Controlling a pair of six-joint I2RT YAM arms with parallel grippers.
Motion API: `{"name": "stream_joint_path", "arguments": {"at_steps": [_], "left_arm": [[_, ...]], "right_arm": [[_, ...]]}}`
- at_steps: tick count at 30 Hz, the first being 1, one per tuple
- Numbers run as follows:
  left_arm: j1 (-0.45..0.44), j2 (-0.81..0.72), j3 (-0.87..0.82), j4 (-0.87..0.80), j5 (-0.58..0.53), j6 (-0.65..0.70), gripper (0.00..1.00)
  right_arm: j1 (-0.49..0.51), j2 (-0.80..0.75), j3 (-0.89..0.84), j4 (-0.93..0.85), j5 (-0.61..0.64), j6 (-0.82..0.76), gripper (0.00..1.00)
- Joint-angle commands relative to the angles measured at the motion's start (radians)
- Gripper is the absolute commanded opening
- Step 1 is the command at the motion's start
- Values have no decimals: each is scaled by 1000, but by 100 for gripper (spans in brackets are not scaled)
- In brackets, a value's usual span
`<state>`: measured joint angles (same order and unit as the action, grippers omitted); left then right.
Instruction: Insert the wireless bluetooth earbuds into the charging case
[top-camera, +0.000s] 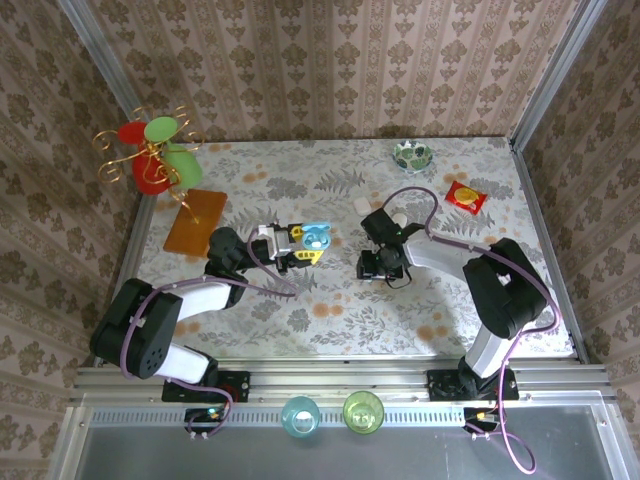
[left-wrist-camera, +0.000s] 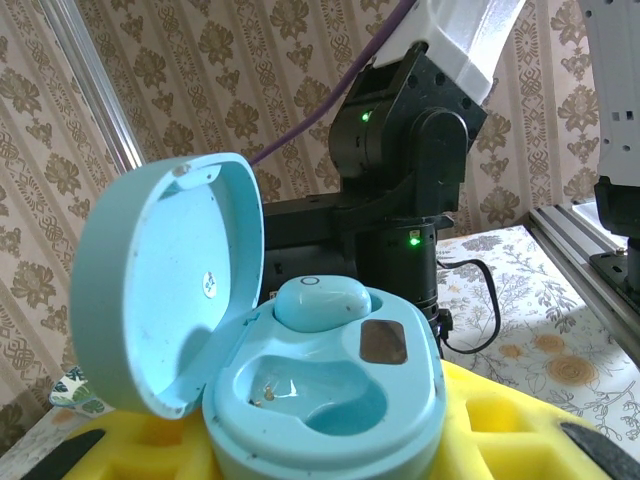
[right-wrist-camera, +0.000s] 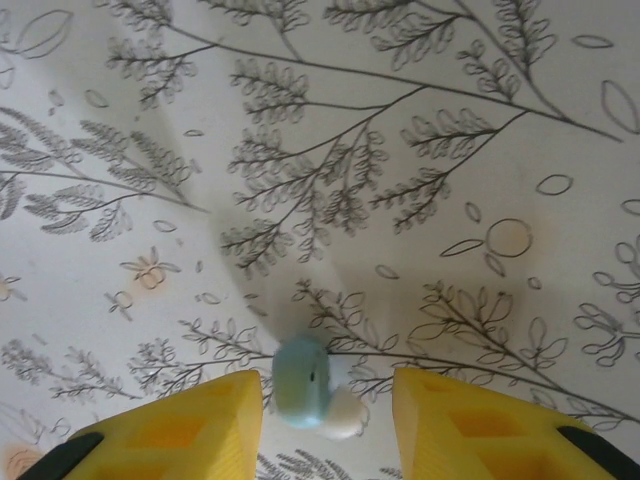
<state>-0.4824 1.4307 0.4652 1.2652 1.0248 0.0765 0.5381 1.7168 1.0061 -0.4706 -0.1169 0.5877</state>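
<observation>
Inside the left claw's (left-wrist-camera: 325, 448) open charging case (left-wrist-camera: 330, 395) sits one earbud (left-wrist-camera: 320, 300).

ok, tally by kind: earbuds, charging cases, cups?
Small pale blue plastic earbuds: 2
Light blue pebble-shaped plastic charging case: 1
Translucent cups, blue and green: 2
Total: 5

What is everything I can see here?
charging case: one, light blue, lid open, in the left gripper
earbuds: two, pale blue, one in the case, one between the right gripper fingers
ornament stand: one, gold, red and green, far left
board: one, amber, beside the stand
bowl: one, green patterned, far edge
packet: one, red, far right
cups: two, blue and green, near rail
left gripper: one, yellow fingers, shut on the case
right gripper: one, yellow fingers, open
</observation>
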Motion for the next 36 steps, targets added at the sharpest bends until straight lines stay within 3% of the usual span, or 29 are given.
{"name": "stream_joint_path", "arguments": {"at_steps": [1, 9, 24, 36], "left_arm": [[9, -24, 6, 26, 15, 3, 28], [9, -23, 6, 25, 14, 2, 28], [9, -10, 12, 28, 18, 3, 27], [9, -24, -7, 26, 9, 12, 27]], "right_arm": [[-6, -5, 46, -4, -15, -45, 42], [-6, 6, 86, -9, -53, -146, 43], [48, 49, 71, -76, 7, 22, 43], [65, 98, 124, -72, 31, -27, 42]]}}
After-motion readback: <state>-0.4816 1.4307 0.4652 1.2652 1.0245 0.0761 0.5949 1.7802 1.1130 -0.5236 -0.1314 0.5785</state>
